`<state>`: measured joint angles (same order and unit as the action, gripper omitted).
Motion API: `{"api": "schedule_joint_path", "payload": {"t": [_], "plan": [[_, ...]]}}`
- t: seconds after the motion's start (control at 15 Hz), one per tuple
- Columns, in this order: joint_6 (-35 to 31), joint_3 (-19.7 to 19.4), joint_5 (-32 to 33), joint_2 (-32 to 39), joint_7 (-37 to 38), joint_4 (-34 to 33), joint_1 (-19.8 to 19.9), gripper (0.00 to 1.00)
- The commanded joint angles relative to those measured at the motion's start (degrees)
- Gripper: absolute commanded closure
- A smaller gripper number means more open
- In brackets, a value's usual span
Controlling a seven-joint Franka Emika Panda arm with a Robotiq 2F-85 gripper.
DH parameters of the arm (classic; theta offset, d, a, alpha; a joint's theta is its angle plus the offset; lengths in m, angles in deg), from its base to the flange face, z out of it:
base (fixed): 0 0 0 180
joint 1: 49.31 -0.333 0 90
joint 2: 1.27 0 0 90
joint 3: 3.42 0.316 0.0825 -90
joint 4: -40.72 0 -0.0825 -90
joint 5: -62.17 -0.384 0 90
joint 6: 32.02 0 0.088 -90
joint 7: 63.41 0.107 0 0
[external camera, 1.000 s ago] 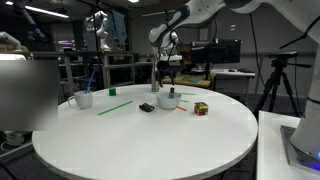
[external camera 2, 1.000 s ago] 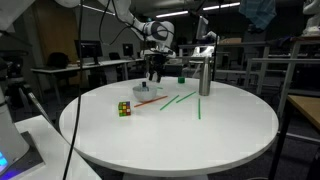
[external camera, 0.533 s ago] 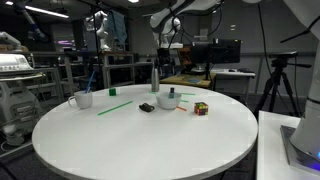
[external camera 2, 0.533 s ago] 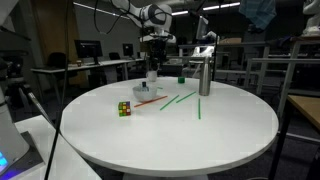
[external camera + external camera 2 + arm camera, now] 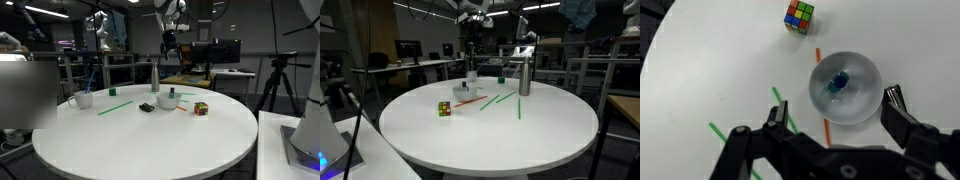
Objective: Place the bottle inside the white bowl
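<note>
The white bowl (image 5: 168,101) stands on the round white table, seen in both exterior views (image 5: 468,94). The small bottle (image 5: 170,91) with a blue top stands inside it, also in the wrist view (image 5: 838,83), in the middle of the bowl (image 5: 866,98). My gripper (image 5: 170,42) hangs high above the bowl, open and empty. It shows in the other exterior view (image 5: 473,30) and the wrist view (image 5: 833,102), with its fingers spread on either side of the bowl far below.
A tall grey bottle (image 5: 155,78) stands just behind the bowl. A Rubik's cube (image 5: 201,108) lies beside it and a white mug (image 5: 82,99) further off. Green sticks (image 5: 500,100) and an orange stick (image 5: 820,58) lie on the table, with a small dark object (image 5: 147,107).
My gripper has risen from just above the bowl to well above it. The bottle stays in the bowl.
</note>
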<state>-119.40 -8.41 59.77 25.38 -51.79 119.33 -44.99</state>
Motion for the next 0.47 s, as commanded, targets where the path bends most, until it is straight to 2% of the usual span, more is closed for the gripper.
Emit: {"api": "schedule_joint_path", "payload": {"t": [0.0,0.27,0.33,0.4], "plan": [[2.9,-0.1,-0.4,-7.6,0.1,3.1,0.1,0.00],[1.4,-0.2,-0.6,-14.1,-0.1,4.4,0.4,0.00],[2.3,0.0,-0.1,-9.4,-0.1,0.5,0.2,0.00],[2.3,0.0,-0.1,-11.0,-0.1,1.0,0.3,0.00]]}}
